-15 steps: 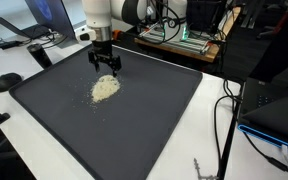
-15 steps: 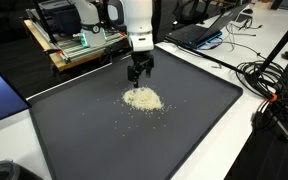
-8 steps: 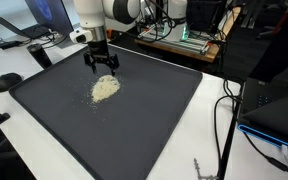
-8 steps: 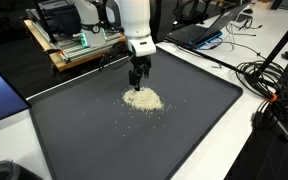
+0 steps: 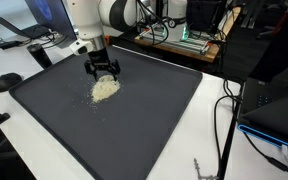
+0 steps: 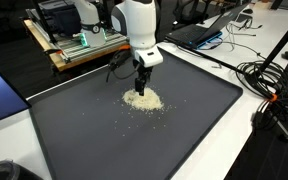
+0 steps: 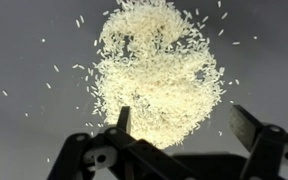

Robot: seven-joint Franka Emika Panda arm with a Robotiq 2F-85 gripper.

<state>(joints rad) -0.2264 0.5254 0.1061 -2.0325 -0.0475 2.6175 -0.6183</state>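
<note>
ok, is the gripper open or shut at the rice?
Open: wrist view shows the gripper fingers wide apart, holding nothing, rice pile beyond them.

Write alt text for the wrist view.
A pile of white rice lies on a dark grey mat, loose grains scattered around it. The open gripper shows at the bottom edge, its two fingers either side of the pile's near edge.
</note>
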